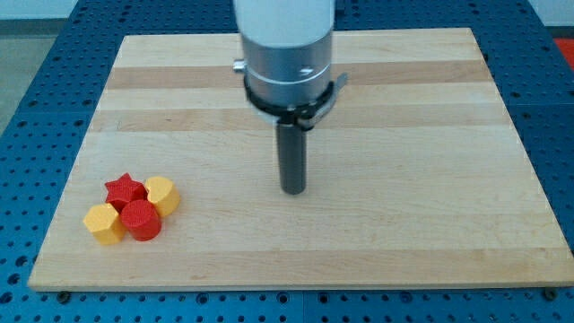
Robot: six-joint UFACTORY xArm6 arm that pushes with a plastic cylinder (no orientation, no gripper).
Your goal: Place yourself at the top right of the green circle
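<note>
No green circle shows anywhere in the camera view. My tip (293, 191) rests near the middle of the wooden board (421, 206). A tight cluster of blocks lies far to the tip's left, near the board's bottom left corner: a red star (125, 188), a yellow heart-shaped block (163, 194) on its right, a red circle (141, 220) below it, and a second yellow block (103, 223) at the cluster's left. The tip touches none of them. The arm's wide grey body (287, 54) covers part of the board's top middle.
The board lies on a blue perforated table (27, 81) that shows around its edges.
</note>
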